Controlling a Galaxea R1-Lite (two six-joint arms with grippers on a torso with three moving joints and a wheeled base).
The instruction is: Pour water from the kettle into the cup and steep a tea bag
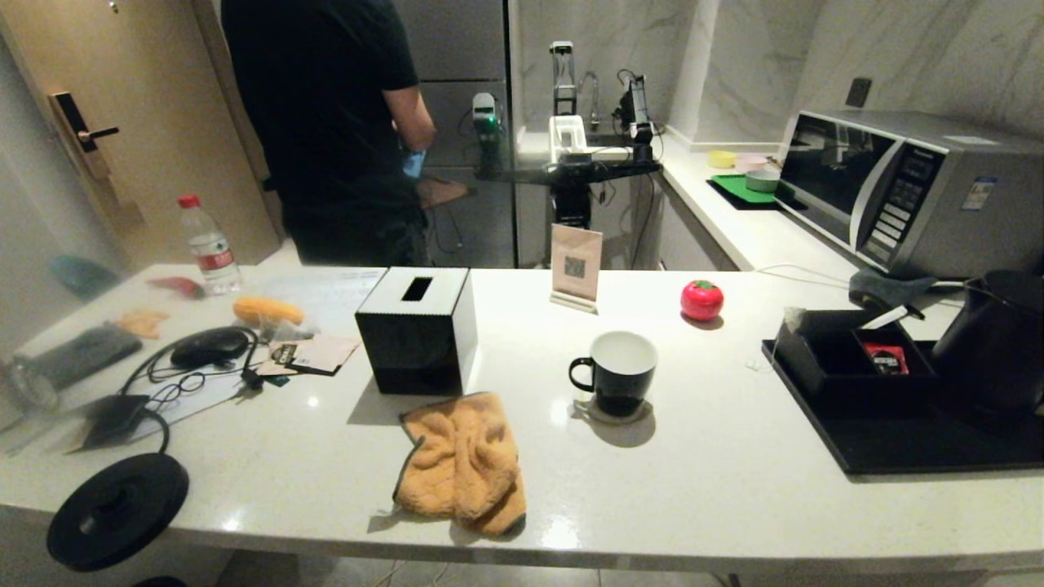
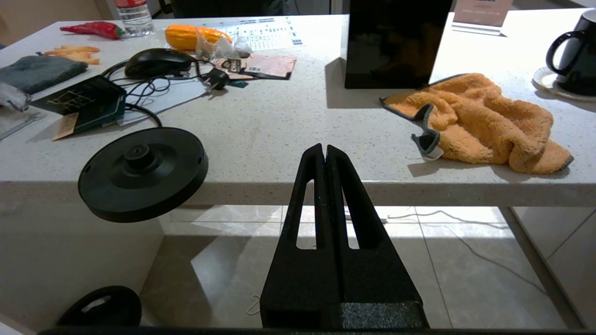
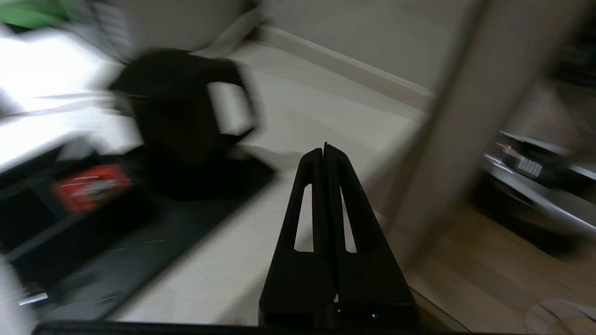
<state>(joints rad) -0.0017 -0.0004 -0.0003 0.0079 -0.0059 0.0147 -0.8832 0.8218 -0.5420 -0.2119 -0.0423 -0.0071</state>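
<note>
The black cup (image 1: 618,374) with a white inside stands on a small coaster at the counter's middle; its handle side also shows in the left wrist view (image 2: 573,56). At the far right, on a black tray (image 1: 913,440), stands the matte black kettle (image 1: 997,341), which the right wrist view shows with its loop handle (image 3: 179,118). Any water in the kettle is out of view. My left gripper (image 2: 325,150) is shut and empty, held off the counter's front edge. Off the counter's right end, short of the kettle, hangs my right gripper (image 3: 324,150), shut and empty. Neither arm shows in the head view.
A black tissue box (image 1: 418,328) and an orange cloth (image 1: 462,463) lie left of the cup. The kettle's round base (image 1: 117,509) overhangs the front left edge. A black box holding a red sachet (image 1: 885,359) sits on the tray. A microwave (image 1: 905,189) stands behind; a person (image 1: 342,122) stands beyond the counter.
</note>
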